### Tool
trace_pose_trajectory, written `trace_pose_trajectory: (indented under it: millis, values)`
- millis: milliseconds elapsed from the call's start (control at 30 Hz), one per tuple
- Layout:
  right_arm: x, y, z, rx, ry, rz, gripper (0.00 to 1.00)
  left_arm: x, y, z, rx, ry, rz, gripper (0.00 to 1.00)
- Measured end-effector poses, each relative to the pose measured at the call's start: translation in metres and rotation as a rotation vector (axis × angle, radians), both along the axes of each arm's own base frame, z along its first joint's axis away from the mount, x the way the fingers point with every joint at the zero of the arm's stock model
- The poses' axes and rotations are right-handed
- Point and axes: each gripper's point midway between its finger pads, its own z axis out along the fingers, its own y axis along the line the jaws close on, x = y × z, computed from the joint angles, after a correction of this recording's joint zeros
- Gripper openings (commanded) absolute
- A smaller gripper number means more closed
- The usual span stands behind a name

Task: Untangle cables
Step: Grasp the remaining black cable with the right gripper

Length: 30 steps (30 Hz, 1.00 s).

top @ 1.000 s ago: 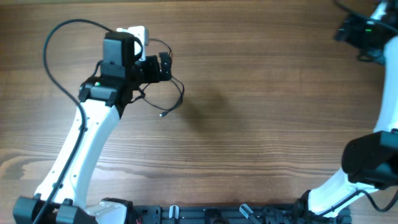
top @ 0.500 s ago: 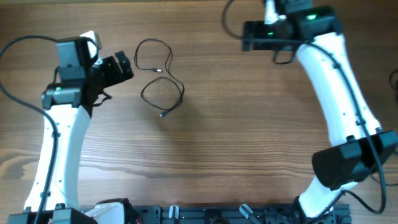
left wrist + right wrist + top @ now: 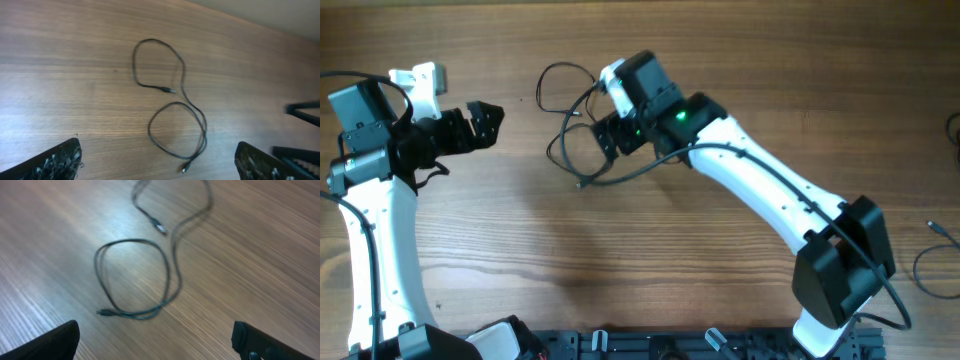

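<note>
Overhead view: the thin black cord with small metal plug ends (image 3: pixel 539 90) is seen flat on the brown wood-grain desk (image 3: pixel 740 60), upper centre-left. It is laid as two loose loops w/ one crossing by the lower plug end, approx. a figure-eight.

Vs 1 s ago, a swap of arms is noted. The left gripper (image 3: pixel 492 120), then right over the cord, has been pulled back toward the left edge, well apart from it. The right gripper (image 3: pixel 603 137), then off at the far top-right corner, has been swung across and is now held over the lower loop. Cord shape is unchanged vs 0.5 s ago, so nothing has been picked up yet. Judged meaning: the L side has moved away from the cord and work is being handed to the R. The cord is mostly spread; only the crossing is left to be opened.

Pose: L arm is bent back, wrist pointed right toward the cord. Its jaws are spread wide w/ nothing between them, as confirmed in the left wrist view. R arm is stretched diagonally from lower right, wrist tipped down. In the right wrist view its jaws are released, wide apart and empty, w/ the lower loop and one plug end (image 3: pixel 101 312) on the desk below. No contact w/ the cord is seen.
</note>
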Motion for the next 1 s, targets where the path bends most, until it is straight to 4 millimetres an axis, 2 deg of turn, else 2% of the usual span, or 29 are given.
trace_pose_trajectory:
  millis: [167,333,400,467,667,833,1000]
  values:
    - [-0.014,0.024,-0.016,0.009,0.012,0.094,1.00,-0.003,-0.020,0.005,-0.025,-0.058,-0.152,1.00]
    - [-0.017,0.029,-0.048,-0.011,0.074,0.116,1.00,0.000,-0.029,-0.012,-0.076,-0.049,-0.248,1.00]
    - [-0.019,0.028,-0.065,-0.033,0.102,0.116,1.00,0.001,-0.026,-0.019,-0.089,-0.035,-0.248,1.00]
    - [-0.019,0.028,-0.072,-0.039,0.112,0.116,1.00,0.002,-0.013,-0.026,-0.104,-0.027,-0.219,1.00]
    - [-0.016,0.031,-0.095,-0.051,0.133,0.113,1.00,0.001,0.019,-0.023,-0.101,-0.051,-0.137,1.00]
    - [-0.017,0.031,-0.125,-0.073,0.174,0.103,1.00,0.000,0.024,-0.022,-0.114,-0.057,-0.123,1.00]
    - [-0.013,0.026,-0.141,-0.098,0.190,0.043,1.00,0.000,0.023,-0.021,-0.125,-0.058,-0.123,1.00]
